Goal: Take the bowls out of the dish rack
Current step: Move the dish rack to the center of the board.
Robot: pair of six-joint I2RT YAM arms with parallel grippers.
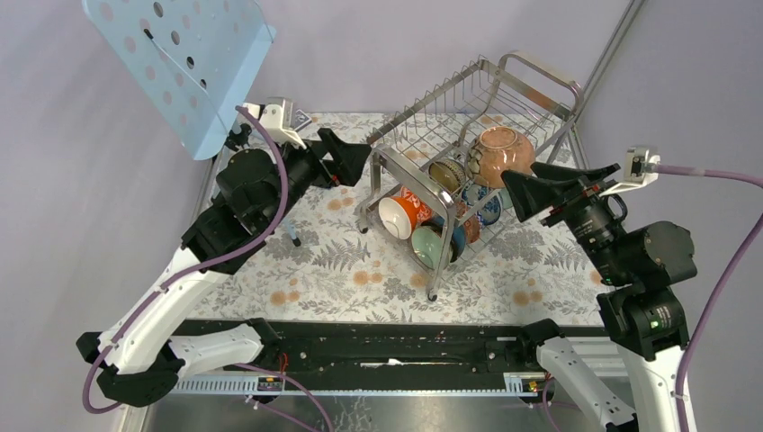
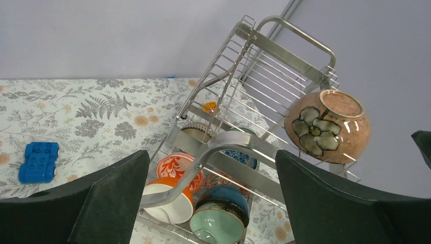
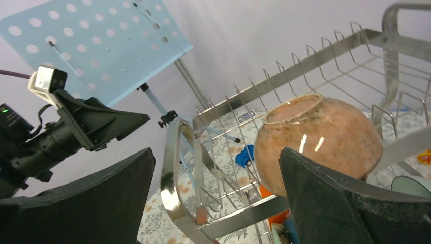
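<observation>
Both arms are moving at the dish rack [image 1: 450, 99] right now. The left gripper [image 1: 346, 157] is just off the rack's left end with its jaws spread wide and nothing in them; from its own camera, the left gripper [image 2: 211, 162] frames the rack's curved end handle, though I can't tell if a fingertip touches the tube. The right gripper [image 1: 531, 184] is over on the rack's right side, also gaping wide and empty, aimed at the speckled pinkish-brown bowl [image 1: 499, 148]. That bowl rests on the rack's upper wire tier, tipped over with its foot ring pointing up, and in the right wrist view it fills the space past the right gripper [image 3: 216, 157], not yet between the fingers. There's a pale flower painted on its side [image 2: 325, 127]. The rest of the bowls are packed on edge in the rack's lower tier: an orange-red bowl [image 1: 405, 216] nearest the left-end handle, a pale green bowl [image 1: 430, 245] at the rack's near corner, a blue-and-white bowl [image 1: 486, 207] under the speckled one, and a dark brown bowl [image 1: 445, 173] with a tan inside toward the rack's far side. The rack stands on a leafy floral tablecloth [image 1: 342, 270]. A blue toy block [image 2: 38, 161] lies on the cloth well left of the rack, and a pale blue perforated music stand [image 1: 180, 63] rises beyond the rack's left end.
</observation>
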